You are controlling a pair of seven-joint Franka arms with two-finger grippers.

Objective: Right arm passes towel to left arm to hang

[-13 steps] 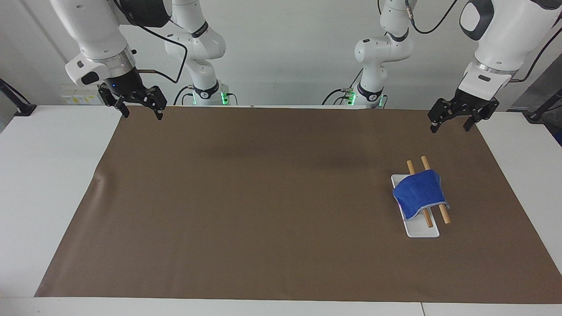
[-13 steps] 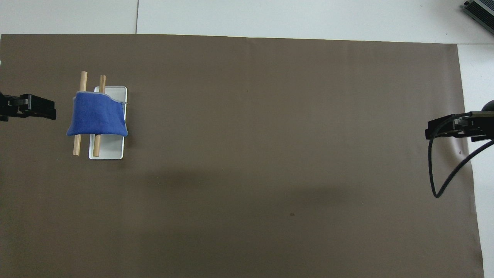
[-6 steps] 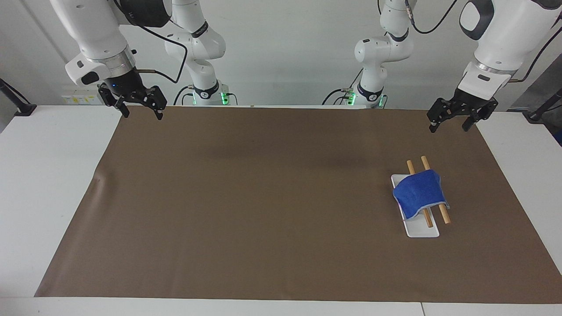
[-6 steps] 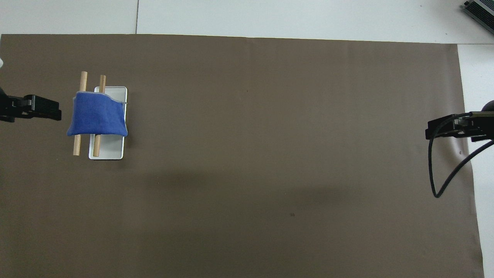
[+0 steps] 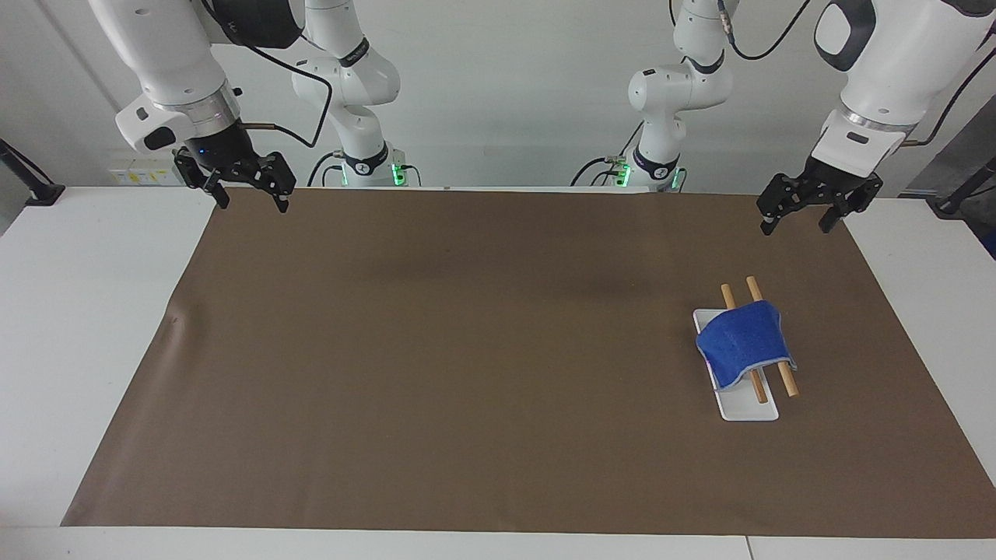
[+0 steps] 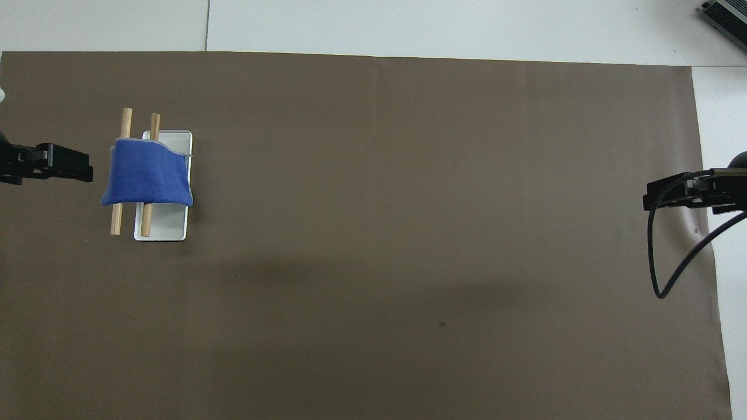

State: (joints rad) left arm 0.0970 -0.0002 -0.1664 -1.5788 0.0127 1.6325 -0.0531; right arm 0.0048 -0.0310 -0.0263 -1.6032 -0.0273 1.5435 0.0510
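Towel [image 5: 743, 344] draped over two rods [image 5: 780, 373], below left gripper [image 5: 798, 220], released, right gripper [image 5: 250, 198] released, well apart

We see a brown mat [image 5: 467, 365] covering most of the white table [image 5: 85, 327]. Toward the left arm's end of it lies a small white tray [image 5: 747, 408], and above the tray run two wooden rods [image 5: 787, 381] (parallel, side by side).
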